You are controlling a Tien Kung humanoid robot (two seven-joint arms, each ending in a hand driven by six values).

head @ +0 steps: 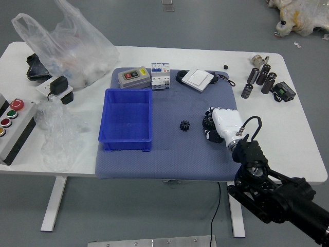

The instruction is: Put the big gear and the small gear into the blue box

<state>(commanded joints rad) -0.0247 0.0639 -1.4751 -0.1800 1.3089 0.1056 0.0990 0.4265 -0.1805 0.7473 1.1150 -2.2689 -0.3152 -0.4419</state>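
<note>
On grey-blue mat (pixel 169 165), R of centre: found R hand (pixel 226 124) low over big gear (pixel 207 122), wrist to near R, knuckles toward far L. Noted fingers (pixel 214 136) bent down round gear, closed on it as far as can be seen; underside hidden, so cannot confirm firmness of grip. Cannot tell either whether gear is touching mat or just clear of it.

Re. relation for next move: big gear directly at fingers, on L side of palm, partly covered. Round in outline, so no long axis to align w/. R hand nearer by far; L hand out of view. Noted R arm (pixel 270 193) reaching in from lower R corner.

Found small gear (pixel 184 125) loose on mat, L of fingers and just beside them, approx. level w/ big gear, on line between it and blue box (pixel 126 146). Box upright further L, open at top, w/ neither gear inside.

Judged at first pick, big gear; placing of both o/s. Rec. straight lift, then carry L, high enough to pass over small gear and R wall of box before release. Poss. faults: slip from partial hold, or knock to small gear if carried low.
</note>
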